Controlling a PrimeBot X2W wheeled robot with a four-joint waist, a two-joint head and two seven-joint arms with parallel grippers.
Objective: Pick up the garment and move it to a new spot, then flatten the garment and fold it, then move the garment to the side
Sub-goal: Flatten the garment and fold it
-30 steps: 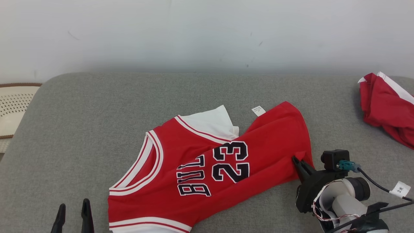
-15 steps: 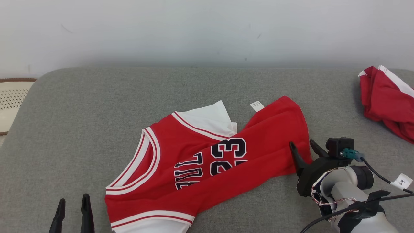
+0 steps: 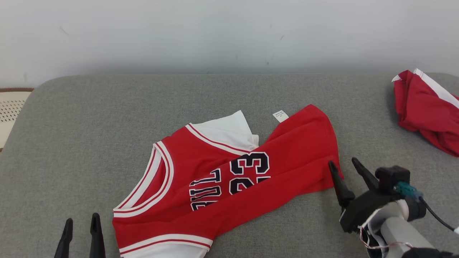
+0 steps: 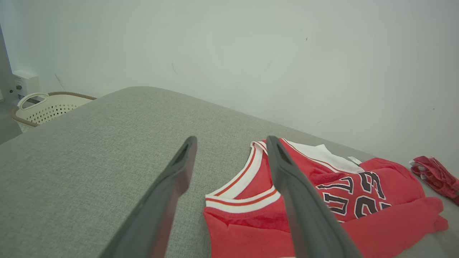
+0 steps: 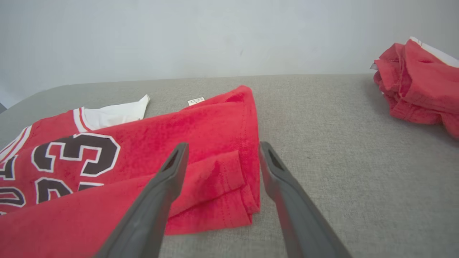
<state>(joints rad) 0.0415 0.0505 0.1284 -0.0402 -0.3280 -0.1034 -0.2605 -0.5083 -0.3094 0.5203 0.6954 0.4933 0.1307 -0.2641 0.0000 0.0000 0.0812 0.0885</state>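
We see the red jersey (image 3: pixel 229 179) lying crumpled on the grey cushion (image 3: pixel 89 125), a little right of its middle. It lies sideways to us. Its long axis runs from the white-trimmed neck at the lower left up to the hem at the upper right. One layer is folded slantwise over the black number, and a white inner panel and a small label (image 3: pixel 280 115) peek out at the far edge.

The right gripper (image 3: pixel 342 161) stands just beside the hem end, its fingers spread wide and holding nothing. In the right wrist view the doubled-over hem corner lies straight ahead of it and slightly to its left. One finger sits over the red cloth and the other over bare cushion. The left gripper (image 3: pixel 81 218) waits low at the near left, also spread and empty. It is near the neck and shoulder end but apart from it, with the collar ahead and to its right.

We judge that flattening comes next. The right arm is plainly the nearer one to the hem, and the left arm to the collar. A pull along the long axis from both ends would likely open that slanted fold. A second red garment (image 3: pixel 423 107) sits well apart at the far right.
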